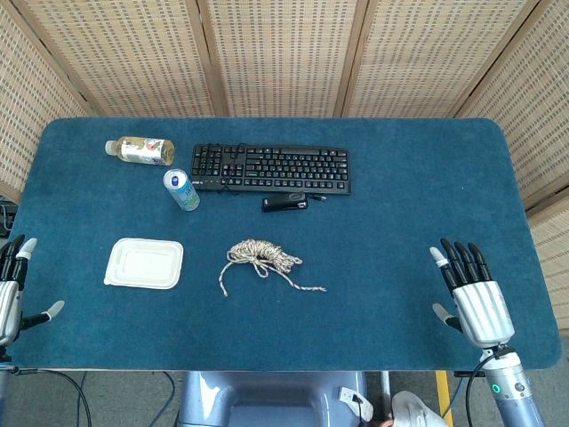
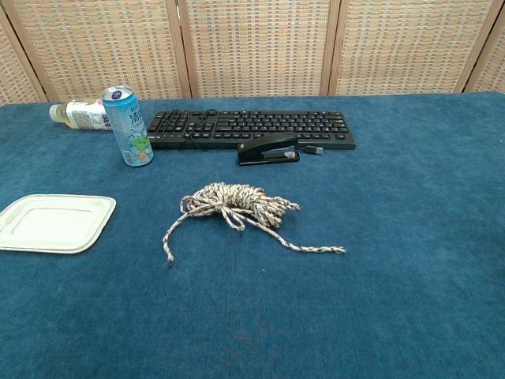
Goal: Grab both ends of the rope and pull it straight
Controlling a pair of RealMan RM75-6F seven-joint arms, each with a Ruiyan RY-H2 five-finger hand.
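A pale braided rope lies bundled in loose coils at the middle of the blue table; in the chest view the rope shows one end trailing to the front left and the other to the front right. My left hand hovers over the table's left edge, fingers apart, holding nothing. My right hand is held above the table near the front right, fingers spread and empty. Both hands are far from the rope, and neither appears in the chest view.
A white lidded container sits left of the rope. Behind it are a black keyboard, a black stapler, a blue can and a bottle lying on its side. Woven screens close off the back.
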